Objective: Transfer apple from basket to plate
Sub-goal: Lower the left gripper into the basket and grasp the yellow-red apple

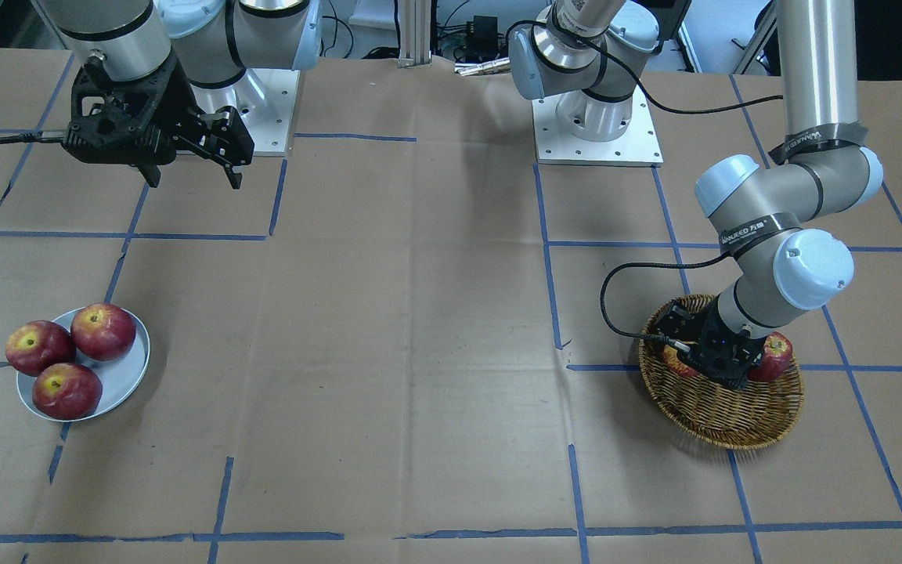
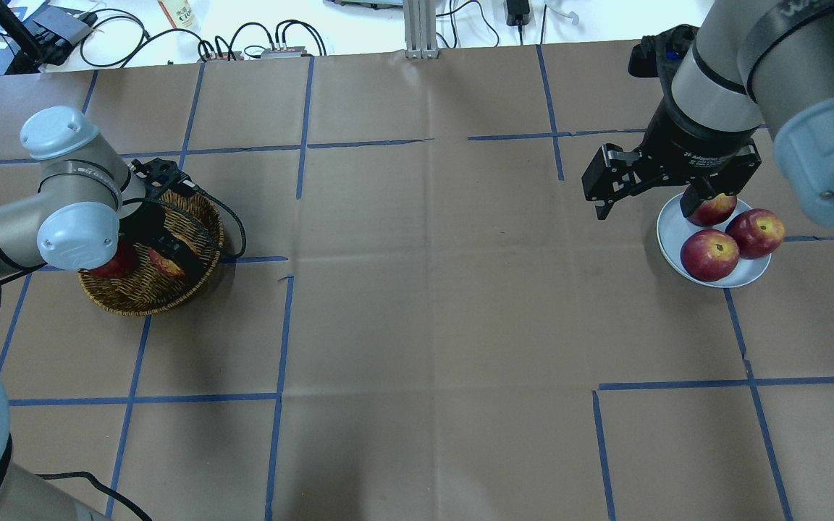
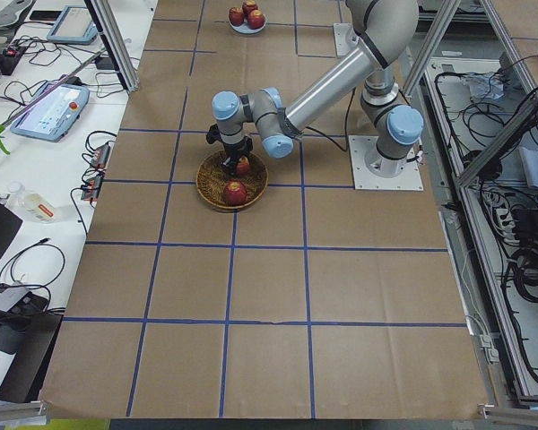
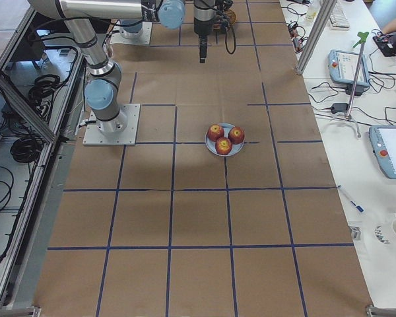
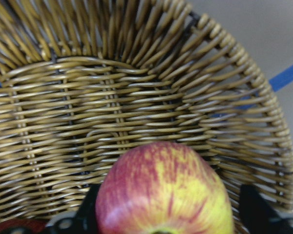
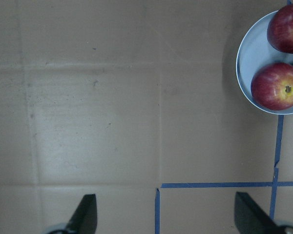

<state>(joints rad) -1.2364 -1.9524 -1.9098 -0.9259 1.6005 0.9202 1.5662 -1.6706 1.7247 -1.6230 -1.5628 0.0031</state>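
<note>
The apple (image 5: 163, 190), streaky pink-red with a broad yellow patch, lies in the wicker basket (image 5: 136, 73). My left gripper (image 5: 170, 202) is lowered into the basket (image 2: 142, 304), open, with one finger on each side of the apple (image 2: 167, 262). I cannot tell whether the fingers touch it. The pale blue-grey plate (image 1: 126, 372) holds three dark red apples. My right gripper (image 1: 194, 182) hangs open and empty above the table beside the plate (image 6: 249, 58).
A second, darker apple (image 1: 772, 356) lies in the basket next to my left gripper, partly under the arm. Blue tape lines cross the brown paper table. The arm bases (image 1: 596, 125) stand at the robot's edge.
</note>
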